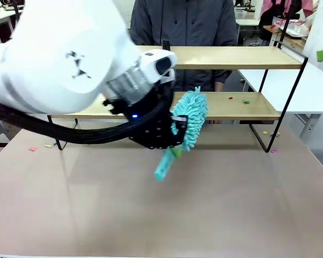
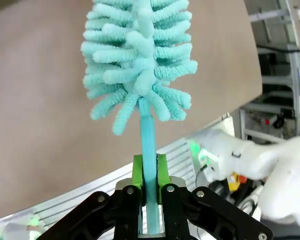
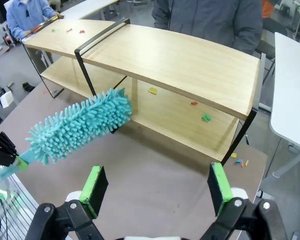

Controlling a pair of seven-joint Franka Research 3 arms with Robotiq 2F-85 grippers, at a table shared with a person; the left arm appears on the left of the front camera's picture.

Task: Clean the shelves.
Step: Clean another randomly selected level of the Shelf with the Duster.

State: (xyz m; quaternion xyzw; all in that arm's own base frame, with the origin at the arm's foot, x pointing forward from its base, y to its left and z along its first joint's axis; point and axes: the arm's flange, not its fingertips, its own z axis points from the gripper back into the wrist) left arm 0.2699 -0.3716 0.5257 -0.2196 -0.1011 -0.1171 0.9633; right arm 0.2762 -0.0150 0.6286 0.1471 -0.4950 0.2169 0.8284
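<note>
The left gripper (image 2: pixel 150 169) has its 2 green-padded fingers (image 2: pixel 137 172) pinched on the thin shaft of a turquoise duster (image 2: pixel 140 60), which has a fluffy microfibre head and a plastic handle. In the left wrist view the shaft rises straight up from between the pads. The fluffy head spreads out well beyond the fingertips, over the beige-brown table (image 2: pixel 35 110).

In the front view this gripper (image 1: pixel 174 142) hangs above the table (image 1: pixel 215 204) with the duster (image 1: pixel 191 115) tilted. The head sits up past the fingertips, and the handle end pokes out behind the fingers, down toward the table.

The shelves (image 1: pixel 231 57), a wide 2-tier rack of long light-wood boards in a thin black metal frame, stand on the table beyond those fingertips. The duster head is in front of the lower board, near the central black upright. I cannot tell whether it touches the wood.

The right gripper (image 3: pixel 157 187) has its 2 fingers spread wide, with bare table (image 3: pixel 160 160) showing between the green pads (image 3: pixel 95 186). Ahead of these fingertips stand the shelves (image 3: pixel 180 60), and the duster (image 3: pixel 80 125) lies beyond the finger on the picture's left.

Small coloured scraps (image 3: pixel 206 118) lie on the lower board, well ahead of the right fingertips, and the front view shows them there too (image 1: pixel 246 100). A person in a dark grey jacket (image 1: pixel 185 21) stands behind the shelves.
</note>
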